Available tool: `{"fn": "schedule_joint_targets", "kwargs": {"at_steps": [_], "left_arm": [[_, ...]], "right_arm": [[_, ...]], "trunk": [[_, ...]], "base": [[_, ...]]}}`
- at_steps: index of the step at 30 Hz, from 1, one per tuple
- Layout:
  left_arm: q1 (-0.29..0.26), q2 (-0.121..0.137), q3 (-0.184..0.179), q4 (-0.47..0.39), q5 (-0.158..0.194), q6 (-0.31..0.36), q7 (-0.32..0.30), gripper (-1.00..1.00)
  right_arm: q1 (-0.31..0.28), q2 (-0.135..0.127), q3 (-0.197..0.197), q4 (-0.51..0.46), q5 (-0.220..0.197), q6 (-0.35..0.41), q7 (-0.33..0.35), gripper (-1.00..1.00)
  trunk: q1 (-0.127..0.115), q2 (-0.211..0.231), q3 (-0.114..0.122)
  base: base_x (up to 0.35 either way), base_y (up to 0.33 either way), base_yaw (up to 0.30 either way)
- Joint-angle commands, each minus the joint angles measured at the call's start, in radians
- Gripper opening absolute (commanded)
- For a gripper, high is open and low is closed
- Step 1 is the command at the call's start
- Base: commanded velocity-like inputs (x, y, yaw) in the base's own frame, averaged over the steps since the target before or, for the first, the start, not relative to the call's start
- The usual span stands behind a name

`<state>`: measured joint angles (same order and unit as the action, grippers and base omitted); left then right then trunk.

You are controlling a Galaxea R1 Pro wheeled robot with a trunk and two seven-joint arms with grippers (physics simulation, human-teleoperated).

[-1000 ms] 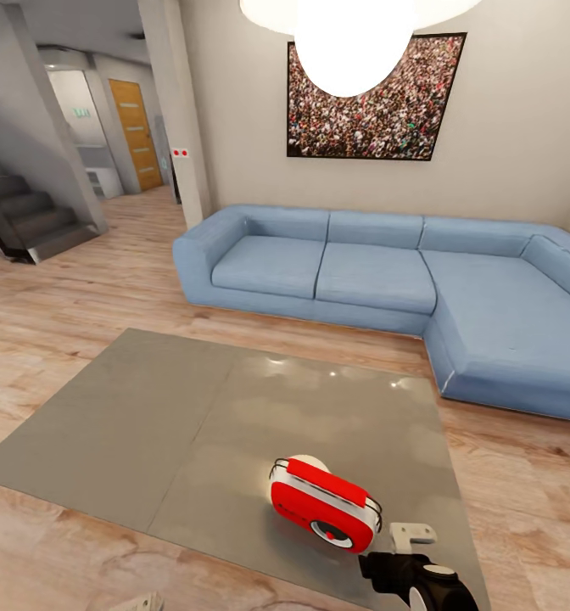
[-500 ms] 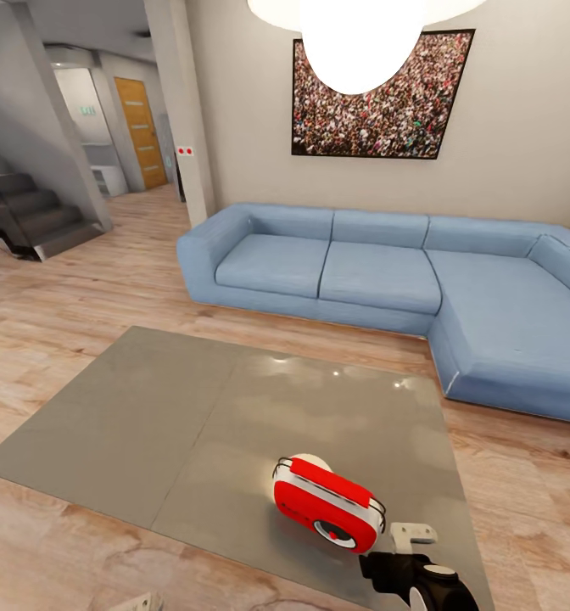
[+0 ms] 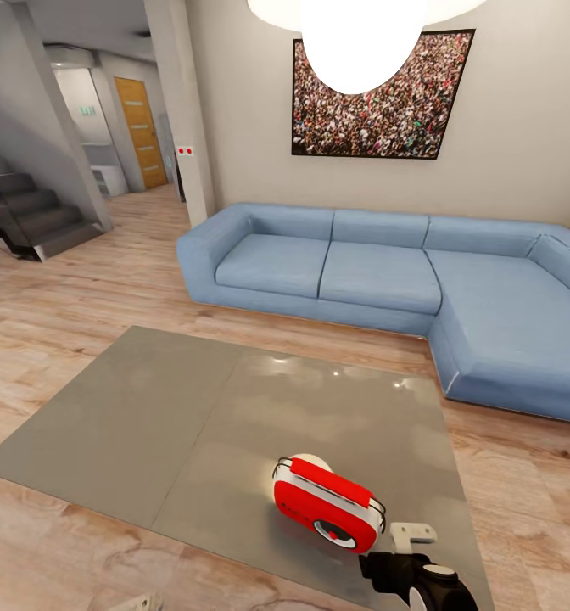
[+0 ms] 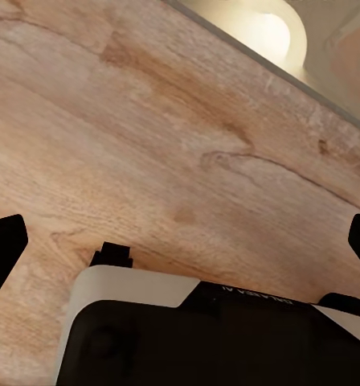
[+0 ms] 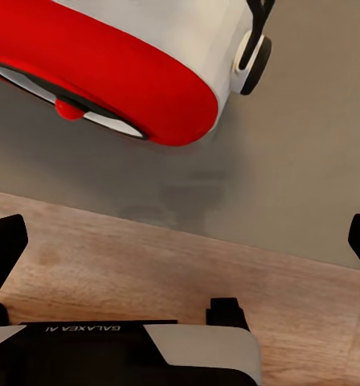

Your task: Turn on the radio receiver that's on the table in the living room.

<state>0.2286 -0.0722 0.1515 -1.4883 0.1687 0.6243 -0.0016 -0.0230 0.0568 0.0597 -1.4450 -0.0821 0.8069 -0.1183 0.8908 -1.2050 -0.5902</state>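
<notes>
Head view: the radio receiver (image 3: 327, 503) is seen standing on the table (image 3: 192, 424), close to its near right edge. The right gripper (image 5: 180, 233) is held just beside it, fingers spread wide apart. The left gripper (image 4: 180, 241) is likewise spread, over wood floor (image 4: 148, 145). A blue sofa (image 3: 387, 271) is seen beyond the table.

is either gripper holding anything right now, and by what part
Nothing is held. The right gripper is open, short of the radio receiver on the table; the left gripper is open over the floor.
</notes>
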Motion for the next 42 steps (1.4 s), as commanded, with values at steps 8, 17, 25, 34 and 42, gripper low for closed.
{"fn": "schedule_joint_targets", "kwargs": {"at_steps": [8,17,25,34,42], "left_arm": [[0.000,0.000,-0.001,-0.001,0.000,0.000,0.000,1.00],[0.000,0.000,-0.001,-0.001,-0.001,0.000,0.000,1.00],[0.000,0.000,-0.003,-0.003,-0.002,0.000,0.000,1.00],[0.000,0.006,0.007,-0.021,-0.002,0.000,0.001,1.00],[0.000,0.004,0.043,-0.022,0.000,0.000,0.002,1.00]], "right_arm": [[0.000,0.000,0.005,0.000,-0.001,0.000,0.000,1.00],[0.000,0.000,0.006,0.000,-0.001,0.000,0.001,1.00],[0.000,-0.001,0.006,0.001,-0.003,0.005,0.002,1.00],[0.000,-0.001,0.010,-0.006,0.010,-0.004,-0.002,1.00],[-0.013,0.001,0.088,-0.043,0.014,-0.005,-0.014,1.00]], "trunk": [[0.000,0.000,0.000],[0.000,0.000,0.000],[0.000,0.000,0.000],[0.000,0.000,0.000],[0.000,0.000,0.000]], "base": [[0.000,0.000,0.000],[0.000,0.000,0.000],[0.000,0.000,0.000],[0.000,0.000,0.000],[0.000,0.000,0.000]]}}
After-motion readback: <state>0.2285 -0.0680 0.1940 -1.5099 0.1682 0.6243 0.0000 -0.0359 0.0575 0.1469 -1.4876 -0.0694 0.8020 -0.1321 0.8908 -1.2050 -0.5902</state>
